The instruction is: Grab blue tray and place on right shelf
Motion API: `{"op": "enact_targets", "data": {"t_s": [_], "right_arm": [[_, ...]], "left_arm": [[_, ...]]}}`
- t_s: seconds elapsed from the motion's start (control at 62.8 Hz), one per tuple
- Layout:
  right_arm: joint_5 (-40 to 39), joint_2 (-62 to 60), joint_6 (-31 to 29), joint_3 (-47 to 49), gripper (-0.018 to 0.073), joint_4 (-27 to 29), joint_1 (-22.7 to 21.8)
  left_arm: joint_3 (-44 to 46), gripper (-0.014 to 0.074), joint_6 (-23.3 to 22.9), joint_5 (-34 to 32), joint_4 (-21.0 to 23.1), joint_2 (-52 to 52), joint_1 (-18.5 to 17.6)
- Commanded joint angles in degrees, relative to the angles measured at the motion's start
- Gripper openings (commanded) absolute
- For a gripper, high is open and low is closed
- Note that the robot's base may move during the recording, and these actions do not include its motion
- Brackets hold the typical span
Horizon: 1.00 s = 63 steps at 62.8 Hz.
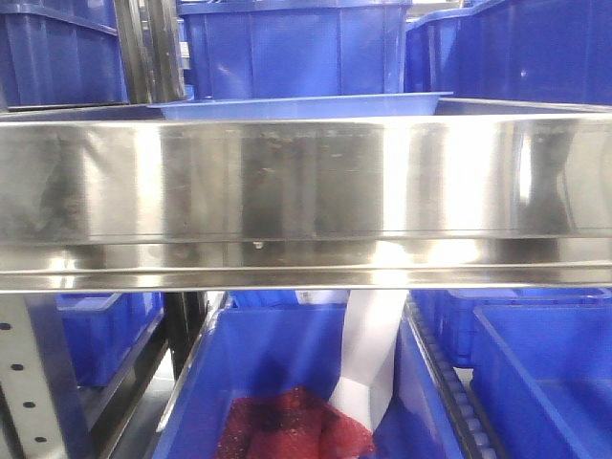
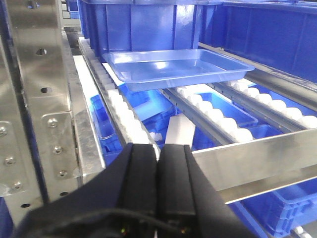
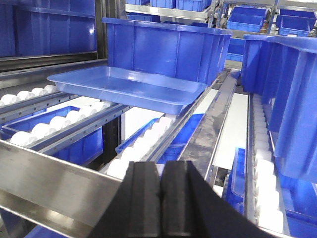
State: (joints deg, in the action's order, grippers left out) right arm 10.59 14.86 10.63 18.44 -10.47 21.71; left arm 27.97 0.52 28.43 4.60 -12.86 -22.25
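The blue tray (image 2: 177,68) lies flat on the white rollers of the right shelf (image 1: 306,191), just in front of a deep blue bin. Its rim (image 1: 306,105) shows as a thin strip above the shelf's steel front lip in the front view. In the right wrist view the blue tray (image 3: 126,88) rests on the roller tracks, well beyond the lip. My left gripper (image 2: 158,148) is shut and empty, hovering before the lip, short of the tray. My right gripper (image 3: 162,168) is likewise shut with nothing in it, back from the tray.
Deep blue bins (image 3: 163,47) stand behind and beside the tray, and more fill the level below (image 1: 287,382), one holding red mesh (image 1: 292,426). A perforated steel upright (image 2: 34,99) stands close on the left. White roller tracks (image 2: 218,116) run front to back.
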Motion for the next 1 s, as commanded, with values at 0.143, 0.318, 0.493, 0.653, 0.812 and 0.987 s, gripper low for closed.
{"op": "enact_targets", "data": {"t_s": [0.143, 0.318, 0.493, 0.653, 0.812, 0.987], "right_arm": [[-5.44, 0.50, -0.80, 1.69, 0.0055, -0.82, 0.08], [-5.44, 0.50, -0.80, 1.69, 0.0055, -0.82, 0.08], [-5.44, 0.50, -0.80, 1.69, 0.0055, -0.82, 0.08], [-5.44, 0.50, -0.80, 1.69, 0.0055, -0.82, 0.08], [-5.32, 0.50, -0.80, 1.69, 0.0055, -0.82, 0.08], [-5.32, 0.50, -0.80, 1.69, 0.0055, -0.82, 0.08]], "left_arm": [[-4.75, -0.0048, 0.20, -8.10, -0.49, 3.87, 11.01], [-16.43, -0.0048, 0.20, -16.84, 0.84, 10.26, 17.08], [-27.81, -0.0048, 0.20, -26.52, 0.84, 14.17, 18.10], [-31.38, -0.0048, 0.10, -30.10, 0.84, 14.36, 18.10], [-31.35, -0.0048, 0.10, -30.12, 0.84, 14.36, 18.10], [-31.35, -0.0048, 0.10, -30.12, 0.84, 14.36, 18.10]]}}
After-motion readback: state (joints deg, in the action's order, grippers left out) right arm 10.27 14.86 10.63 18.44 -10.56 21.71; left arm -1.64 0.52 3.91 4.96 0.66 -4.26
